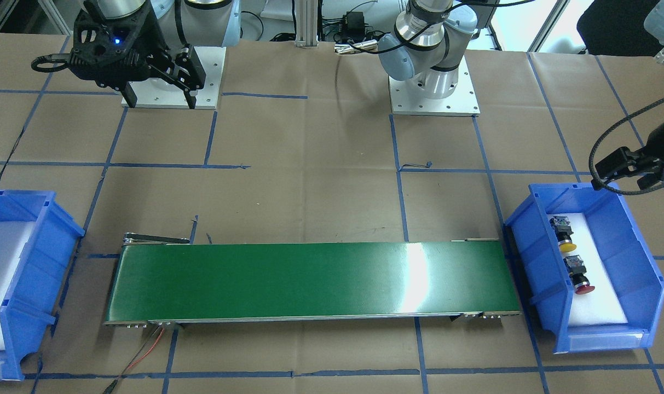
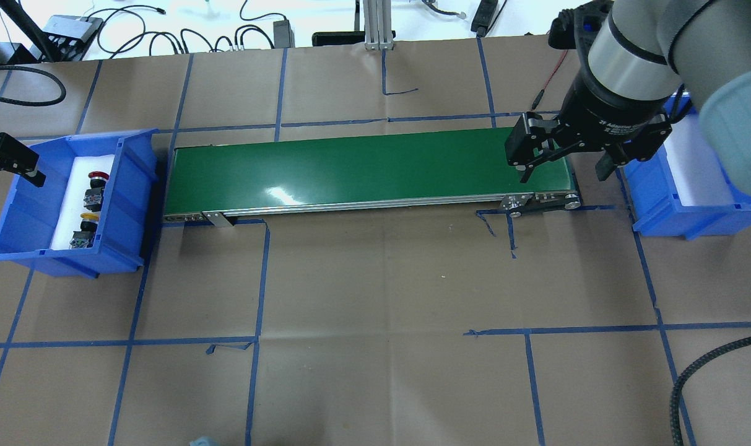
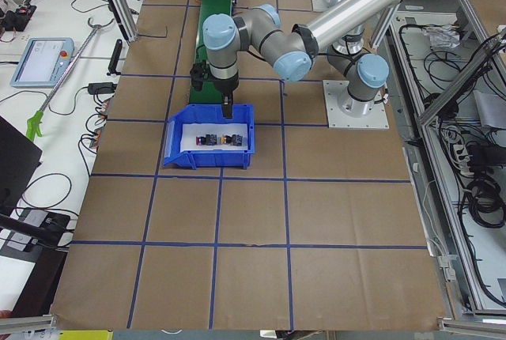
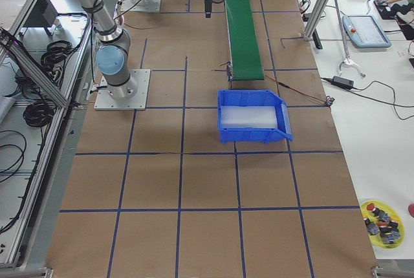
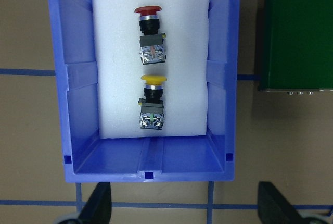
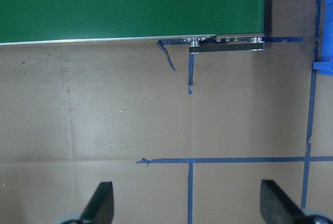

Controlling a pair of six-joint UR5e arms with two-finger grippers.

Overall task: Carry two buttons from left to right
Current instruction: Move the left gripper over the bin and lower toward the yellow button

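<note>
Two buttons lie end to end on white foam in the left blue bin (image 5: pixel 78 104): a red-capped button (image 5: pixel 150 31) and a yellow-capped button (image 5: pixel 152 101). They also show as the red button (image 2: pixel 96 186) and the yellow button (image 1: pixel 564 234). My left gripper (image 5: pixel 187 208) hangs open above the inside of the bin, holding nothing; the left gripper (image 2: pixel 0 168) sits at the frame's edge. My right gripper (image 2: pixel 564 164) is open and empty above the bare table between the green conveyor belt (image 2: pixel 363 167) and the arm bases.
A second blue bin (image 2: pixel 672 204) with bare white foam stands past the belt's right end. The table is brown paper with blue tape lines. Both arm bases (image 1: pixel 433 93) stand behind the belt. A yellow dish (image 4: pixel 381 220) of spare parts lies far off.
</note>
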